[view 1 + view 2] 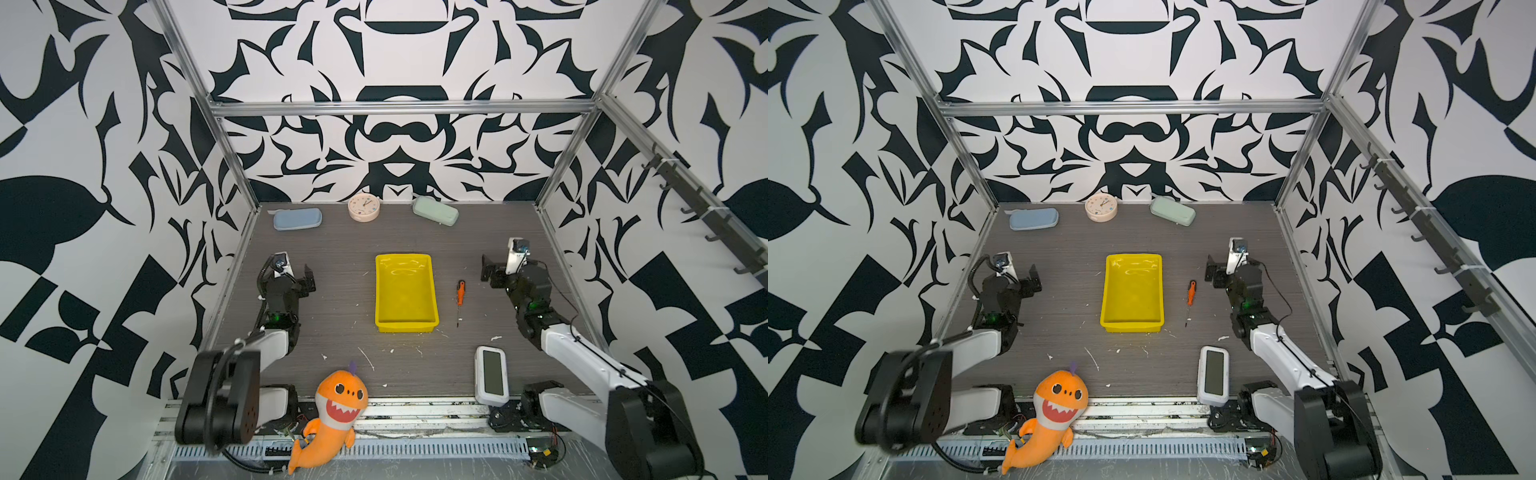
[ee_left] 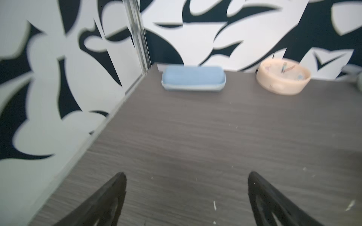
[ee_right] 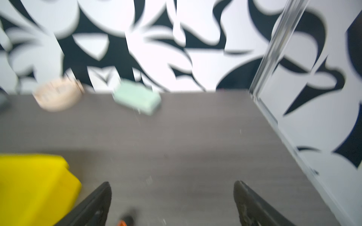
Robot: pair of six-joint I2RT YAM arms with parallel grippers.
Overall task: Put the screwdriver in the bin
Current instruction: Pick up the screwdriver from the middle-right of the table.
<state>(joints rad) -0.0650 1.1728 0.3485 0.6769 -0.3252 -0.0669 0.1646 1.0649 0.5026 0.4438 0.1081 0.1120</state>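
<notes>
The screwdriver (image 1: 460, 297) (image 1: 1190, 295), with orange handle and black butt, lies flat on the grey table just right of the bin, shaft pointing to the front. The bin (image 1: 405, 291) (image 1: 1133, 291) is a shallow yellow tray at mid-table with nothing in it. My right gripper (image 1: 490, 266) (image 3: 171, 184) hovers open behind and to the right of the screwdriver; its wrist view catches the black butt end (image 3: 127, 218) between the jaws at the frame edge and a bin corner (image 3: 35, 187). My left gripper (image 1: 309, 276) (image 2: 187, 174) is open over bare table, left of the bin.
Along the back wall lie a pale blue case (image 1: 297, 219), a round pink clock (image 1: 364, 207) and a green case (image 1: 435, 211). A white device with a dark screen (image 1: 491, 375) and an orange shark plush (image 1: 332, 411) sit at the front edge. Small white flecks dot the table.
</notes>
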